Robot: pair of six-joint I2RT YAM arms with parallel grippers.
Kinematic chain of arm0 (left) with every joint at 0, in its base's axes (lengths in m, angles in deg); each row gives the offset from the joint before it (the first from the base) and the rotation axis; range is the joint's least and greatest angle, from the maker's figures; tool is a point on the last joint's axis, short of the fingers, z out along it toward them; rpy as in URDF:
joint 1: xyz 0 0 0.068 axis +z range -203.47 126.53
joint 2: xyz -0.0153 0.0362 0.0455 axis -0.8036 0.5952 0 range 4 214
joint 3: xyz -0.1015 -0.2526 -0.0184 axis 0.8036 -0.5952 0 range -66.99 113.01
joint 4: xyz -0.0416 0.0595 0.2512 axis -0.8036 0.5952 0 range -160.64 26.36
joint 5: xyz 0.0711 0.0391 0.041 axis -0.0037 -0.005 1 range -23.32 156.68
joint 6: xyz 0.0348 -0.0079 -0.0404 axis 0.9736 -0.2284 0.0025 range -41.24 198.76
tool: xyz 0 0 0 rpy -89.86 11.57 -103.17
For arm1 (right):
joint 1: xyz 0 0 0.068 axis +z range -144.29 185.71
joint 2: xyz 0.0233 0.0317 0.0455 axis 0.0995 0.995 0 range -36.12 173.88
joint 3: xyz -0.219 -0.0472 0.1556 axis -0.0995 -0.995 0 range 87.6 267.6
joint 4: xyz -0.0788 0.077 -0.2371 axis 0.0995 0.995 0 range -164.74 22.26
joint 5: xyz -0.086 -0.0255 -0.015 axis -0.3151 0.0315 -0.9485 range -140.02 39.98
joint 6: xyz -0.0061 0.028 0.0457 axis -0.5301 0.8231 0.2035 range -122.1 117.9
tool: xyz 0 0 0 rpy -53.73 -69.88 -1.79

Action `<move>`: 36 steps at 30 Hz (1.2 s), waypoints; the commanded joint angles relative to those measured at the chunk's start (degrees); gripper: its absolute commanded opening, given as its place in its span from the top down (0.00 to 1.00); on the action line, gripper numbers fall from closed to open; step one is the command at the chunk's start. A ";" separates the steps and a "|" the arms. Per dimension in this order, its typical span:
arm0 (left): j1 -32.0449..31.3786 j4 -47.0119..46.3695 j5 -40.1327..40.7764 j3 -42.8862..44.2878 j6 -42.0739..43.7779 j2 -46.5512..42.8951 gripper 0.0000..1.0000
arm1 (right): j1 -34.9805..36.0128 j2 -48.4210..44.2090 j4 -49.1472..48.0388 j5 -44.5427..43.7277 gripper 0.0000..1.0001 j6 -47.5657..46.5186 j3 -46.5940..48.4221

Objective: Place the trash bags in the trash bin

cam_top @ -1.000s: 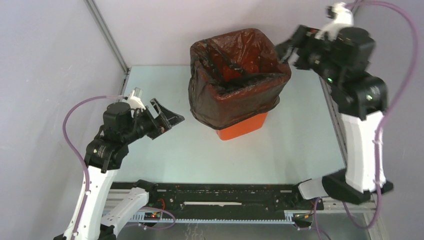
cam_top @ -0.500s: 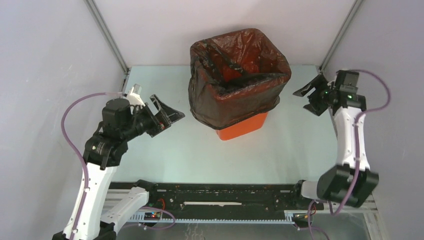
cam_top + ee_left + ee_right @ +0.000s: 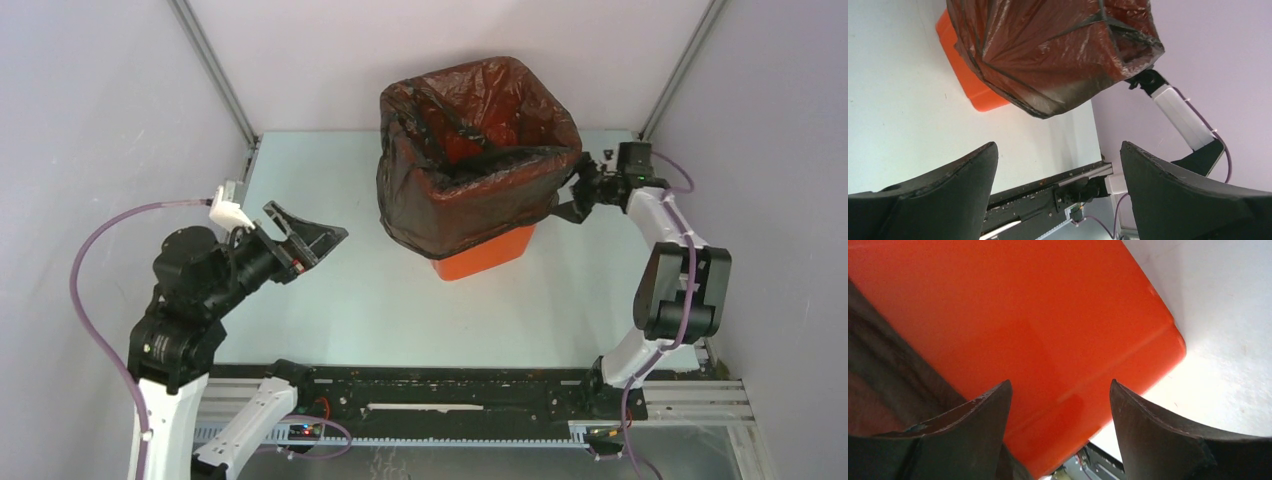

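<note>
Crinkly black plastic bag (image 3: pixel 470 195) drapes square orange plastic bin (image 3: pixel 487 256), upper ctr; L gripper (image 3: pixel 308 230) wide, left of frame; R gripper (image 3: pixel 578 196) wide, beside bin.

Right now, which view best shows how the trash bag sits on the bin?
Top external: the trash bag lines the mouth of the orange bin and hangs over its sides. Left wrist shows mainly the outer skirt; right wrist only a dark strip.

My left arm (image 3: pixel 180 330) rises from its base at the near left, wrist turned rightward. My left pincer (image 3: pixel 318 236) (image 3: pixel 1058 150) hangs in the air, jaws spread wide. My right arm (image 3: pixel 682 290) is folded sharply at the elbow, forearm stretched away. My right pincer (image 3: pixel 571 197) (image 3: pixel 1060 385) points left, jaws parted.
</note>
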 commanded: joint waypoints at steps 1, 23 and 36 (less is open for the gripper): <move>-0.27 -1.06 3.15 2.95 -0.57 -1.45 0.03 | 7.43 -0.14 -11.17 3.37 0.19 6.55 -2.05; -0.27 -18.71 7.53 3.25 2.30 -15.71 0.00 | 43.83 16.41 -27.01 -9.67 0.14 26.96 15.38; -0.27 -14.03 19.86 28.38 16.18 -2.04 0.00 | 31.78 -24.67 26.88 -28.18 0.08 -14.92 15.51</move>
